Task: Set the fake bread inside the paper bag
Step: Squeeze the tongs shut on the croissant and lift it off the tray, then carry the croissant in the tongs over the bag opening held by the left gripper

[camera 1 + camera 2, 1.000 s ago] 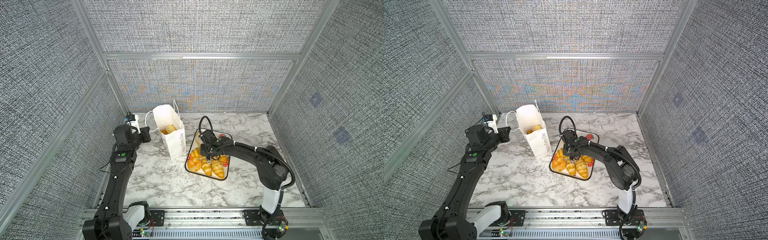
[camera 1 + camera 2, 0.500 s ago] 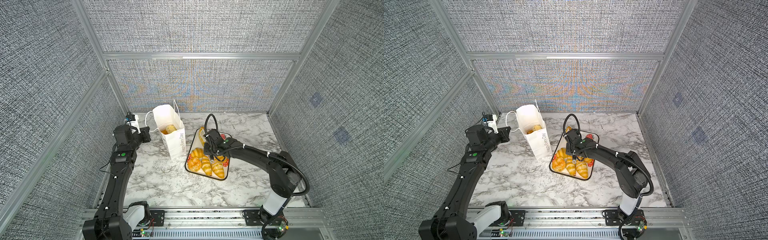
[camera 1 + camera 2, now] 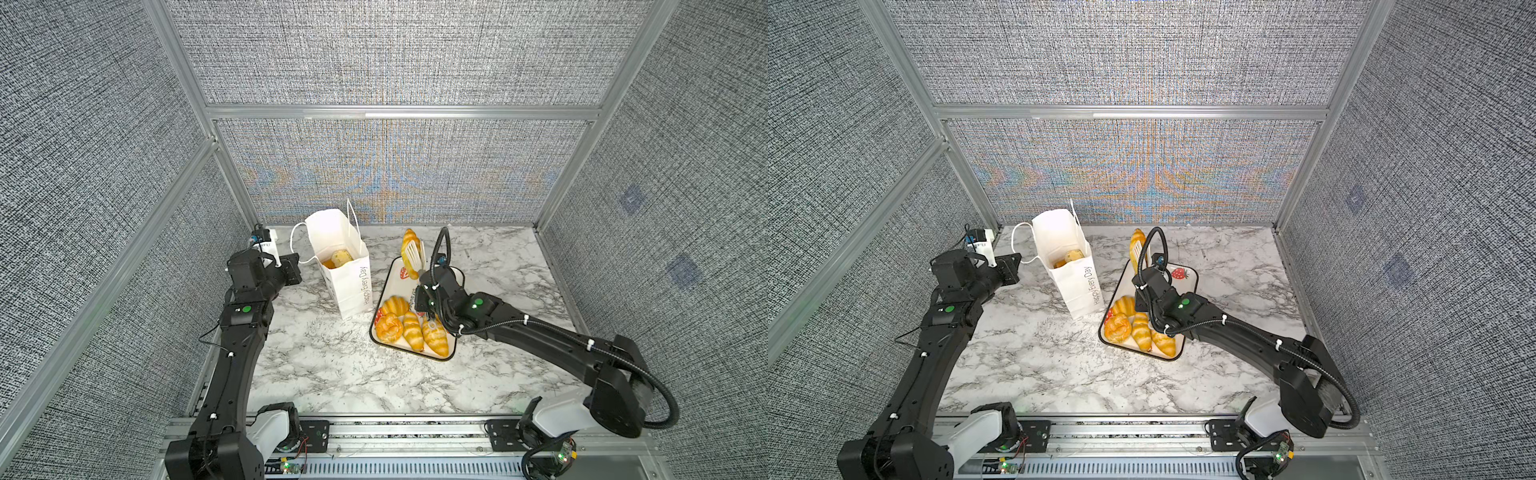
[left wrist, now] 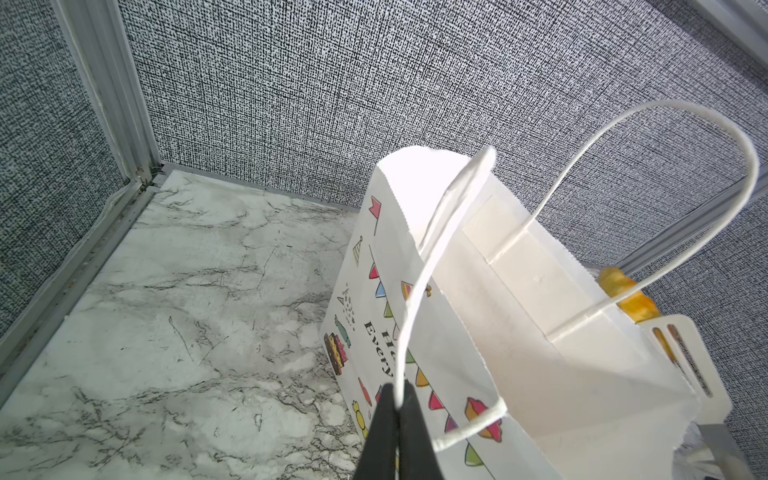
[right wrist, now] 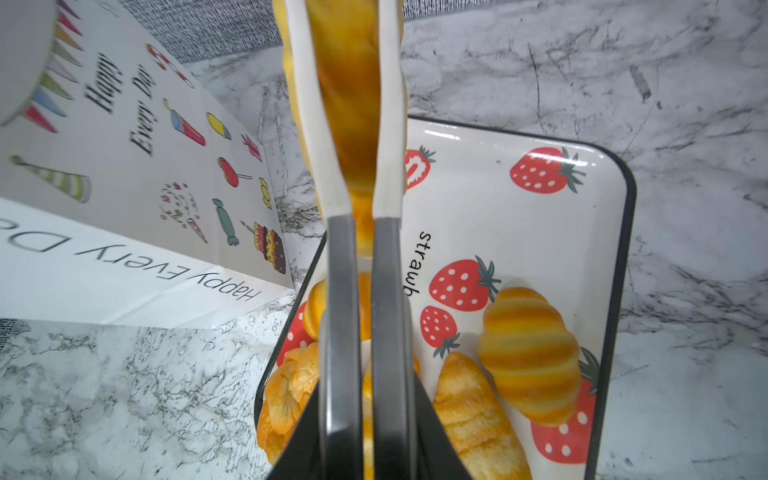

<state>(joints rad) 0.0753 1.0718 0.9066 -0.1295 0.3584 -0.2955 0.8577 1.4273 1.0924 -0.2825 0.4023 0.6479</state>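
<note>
The white paper bag point(image 3: 347, 276) point(image 3: 1077, 270) stands open at the back left of the marble table, with small rolls point(image 3: 338, 258) inside. My left gripper point(image 4: 398, 395) point(image 3: 291, 266) is shut on its white cord handle point(image 4: 415, 291). My right gripper point(image 5: 365, 399) point(image 3: 426, 291) is shut on the grey handles of white tongs point(image 5: 316, 124) point(image 3: 414, 254). The tongs pinch a long golden loaf of fake bread point(image 5: 349, 83) point(image 3: 409, 243) point(image 3: 1136, 243), held in the air above the far end of the tray, right of the bag. Several croissants point(image 3: 409, 328) point(image 5: 528, 357) lie on the tray.
The strawberry-printed tray point(image 3: 446, 358) point(image 5: 582, 216) with a black rim sits right of the bag, close to its base. Grey textured walls and aluminium posts point(image 3: 232, 174) close in the back and sides. The bag's second handle loop point(image 4: 706, 124) stands upright.
The right arm has lifted the tongs with the long loaf up off the tray and a little toward the back. The left arm and the bag have not moved.
</note>
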